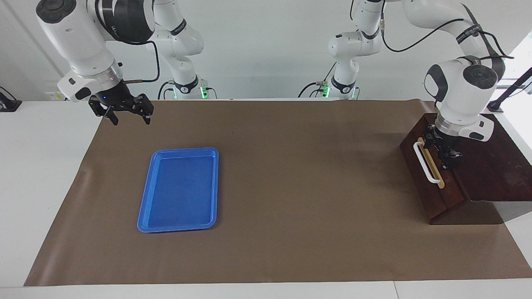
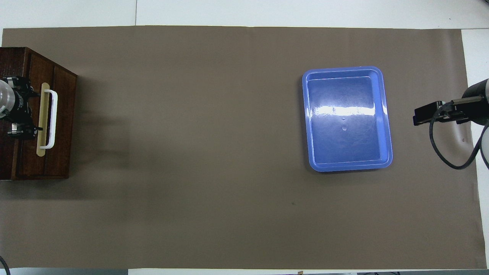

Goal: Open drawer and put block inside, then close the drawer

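Observation:
The dark wooden drawer (image 1: 420, 171) is shut flush in its box (image 1: 494, 166) at the left arm's end of the table. Its white bar handle (image 1: 427, 162) faces the table's middle. It also shows in the overhead view (image 2: 63, 114). My left gripper (image 1: 447, 158) is open and sits at the top edge of the drawer front, just above the handle, its fingers on either side of the handle's middle (image 2: 35, 111). The yellow block is hidden. My right gripper (image 1: 129, 118) is open and empty and waits in the air over the right arm's end of the table.
A flat blue tray (image 1: 178, 189) lies on the brown mat toward the right arm's end; it holds nothing (image 2: 345, 118). The brown mat (image 1: 291, 187) covers most of the table.

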You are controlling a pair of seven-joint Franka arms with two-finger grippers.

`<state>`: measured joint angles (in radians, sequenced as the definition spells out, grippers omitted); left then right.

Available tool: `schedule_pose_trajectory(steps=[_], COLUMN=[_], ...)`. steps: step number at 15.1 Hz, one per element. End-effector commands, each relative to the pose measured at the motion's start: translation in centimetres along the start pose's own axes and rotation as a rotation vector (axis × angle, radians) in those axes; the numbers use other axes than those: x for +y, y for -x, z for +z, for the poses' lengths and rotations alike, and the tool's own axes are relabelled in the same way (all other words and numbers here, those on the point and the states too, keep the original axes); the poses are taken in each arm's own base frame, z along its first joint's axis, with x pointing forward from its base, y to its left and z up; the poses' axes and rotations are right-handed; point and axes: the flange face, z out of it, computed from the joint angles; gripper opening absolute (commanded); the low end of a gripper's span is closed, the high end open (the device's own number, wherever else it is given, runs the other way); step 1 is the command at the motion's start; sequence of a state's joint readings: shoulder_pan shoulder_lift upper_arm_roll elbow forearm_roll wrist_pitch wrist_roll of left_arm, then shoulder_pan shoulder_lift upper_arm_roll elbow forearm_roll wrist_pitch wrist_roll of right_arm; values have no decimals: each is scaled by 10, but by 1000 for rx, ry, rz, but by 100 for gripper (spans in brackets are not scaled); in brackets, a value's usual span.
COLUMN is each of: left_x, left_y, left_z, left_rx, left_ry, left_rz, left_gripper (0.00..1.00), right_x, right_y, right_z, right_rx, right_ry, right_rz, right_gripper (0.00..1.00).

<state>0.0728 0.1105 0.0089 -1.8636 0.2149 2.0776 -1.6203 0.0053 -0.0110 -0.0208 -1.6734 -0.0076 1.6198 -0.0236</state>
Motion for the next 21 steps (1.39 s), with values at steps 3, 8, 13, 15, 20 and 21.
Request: schedule_pose_trajectory(steps=[3, 8, 13, 15, 20, 21], left_x=[17, -28, -45, -44, -48, -48], left_y=[-4, 43, 55, 56, 61, 61], left_z=[-93, -162, -172, -176, -177, -173], left_rx=[-131, -156, -231, -238, -305, -317], left_ry=[30, -4, -1, 25, 73, 58], left_rz=[70, 535, 1129, 1261, 1454, 1485], left_gripper=[100, 100, 100, 100, 100, 100], right_x=[2, 2, 2, 2, 1, 1], right_y=[2, 2, 2, 2, 4, 5], right_z=[-3, -3, -3, -3, -6, -6], right_rx=[15, 14, 12, 11, 14, 14], right_ry=[-17, -17, -17, -17, -17, -17], right_rz=[-3, -3, -3, -3, -5, -5], right_gripper=[100, 100, 100, 100, 100, 100])
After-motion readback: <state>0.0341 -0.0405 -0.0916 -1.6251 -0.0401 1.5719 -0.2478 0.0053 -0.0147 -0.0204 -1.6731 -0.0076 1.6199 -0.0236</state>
